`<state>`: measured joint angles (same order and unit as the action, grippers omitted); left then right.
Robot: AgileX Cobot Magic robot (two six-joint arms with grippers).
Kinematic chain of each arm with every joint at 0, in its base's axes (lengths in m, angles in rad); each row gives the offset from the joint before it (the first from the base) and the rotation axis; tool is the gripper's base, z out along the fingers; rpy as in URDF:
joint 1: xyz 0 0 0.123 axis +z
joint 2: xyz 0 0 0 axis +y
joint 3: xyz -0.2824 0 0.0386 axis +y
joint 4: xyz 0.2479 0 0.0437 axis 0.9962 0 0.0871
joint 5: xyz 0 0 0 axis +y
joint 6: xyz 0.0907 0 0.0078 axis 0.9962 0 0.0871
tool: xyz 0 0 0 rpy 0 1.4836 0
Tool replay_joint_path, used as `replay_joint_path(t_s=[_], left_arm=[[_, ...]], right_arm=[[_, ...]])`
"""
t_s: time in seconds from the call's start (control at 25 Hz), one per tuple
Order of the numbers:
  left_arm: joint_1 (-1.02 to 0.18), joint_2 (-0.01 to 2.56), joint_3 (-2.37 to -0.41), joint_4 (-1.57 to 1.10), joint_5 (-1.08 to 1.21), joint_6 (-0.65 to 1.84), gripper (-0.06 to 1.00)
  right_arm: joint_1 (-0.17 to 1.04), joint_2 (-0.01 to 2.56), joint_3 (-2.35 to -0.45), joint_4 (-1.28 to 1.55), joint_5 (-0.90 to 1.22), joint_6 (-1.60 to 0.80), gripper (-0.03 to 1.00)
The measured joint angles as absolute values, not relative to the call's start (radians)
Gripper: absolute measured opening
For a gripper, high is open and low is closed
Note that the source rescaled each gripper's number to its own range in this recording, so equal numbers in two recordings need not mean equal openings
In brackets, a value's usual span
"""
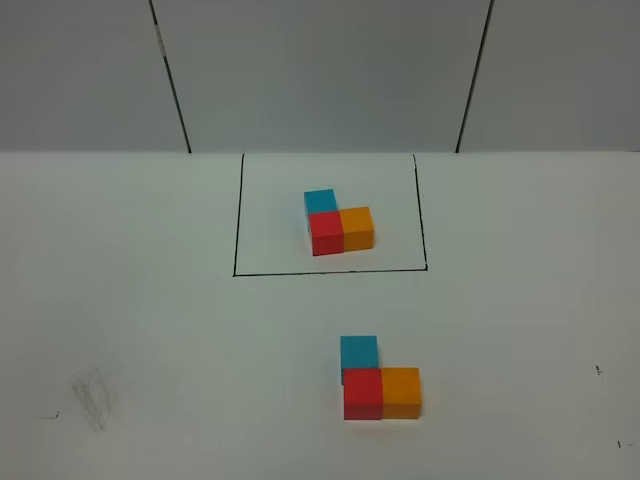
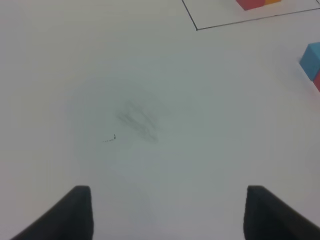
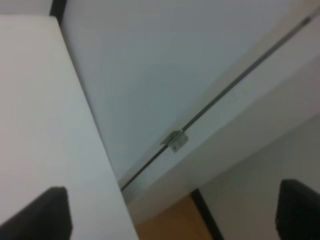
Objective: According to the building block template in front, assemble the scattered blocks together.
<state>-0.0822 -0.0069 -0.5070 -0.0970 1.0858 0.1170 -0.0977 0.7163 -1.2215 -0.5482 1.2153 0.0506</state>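
Note:
The building block template (image 1: 340, 228), a blue, red and orange L, sits inside the black outline (image 1: 330, 271) at the back of the table. In front of it the scattered blocks touch in the same L: blue cube (image 1: 359, 352) behind red cube (image 1: 363, 394), orange cube (image 1: 401, 392) to the red one's right. Neither arm appears in the exterior high view. My left gripper (image 2: 167, 215) hovers open over bare table, with the blue cube (image 2: 312, 60) and the template (image 2: 252, 4) at that picture's edge. My right gripper (image 3: 170, 215) is open and empty, facing a wall beyond the table's edge.
A grey smudge (image 1: 92, 395) marks the white table at the front left, also under the left gripper as a smudge (image 2: 137, 120). Grey wall panels with black seams (image 1: 172, 80) stand behind the table. A metal bracket (image 3: 174, 140) sits on the wall in the right wrist view.

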Motion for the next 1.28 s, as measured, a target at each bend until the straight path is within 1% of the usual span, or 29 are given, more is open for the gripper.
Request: replay_joint_path(t_s=[0.28,0.48,0.68,0.96,1.28], left_arm=[[-0.082,-0.007,-0.507,-0.097,1.086,0.117,0.53],[-0.082,-0.007,-0.507,-0.097,1.086,0.117,0.53],[-0.082,-0.007,-0.507,-0.097,1.086,0.116,0.53],[-0.082,-0.007,-0.507,-0.097,1.086,0.116,0.53],[-0.082,-0.007,-0.507,-0.097,1.086,0.116,0.53]], right_arm=[[-0.098,0.363,-0.966,-0.413,1.222,0.044,0.76],[-0.098,0.212,-0.787,-0.229,1.222,0.021,0.81],[-0.098,0.108,-0.651,-0.090,1.191,0.016,0.83],[-0.098,-0.003,-0.529,-0.009,1.143,-0.021,0.83],[-0.098,-0.008,-0.524,0.030,1.130,-0.096,0.82]])
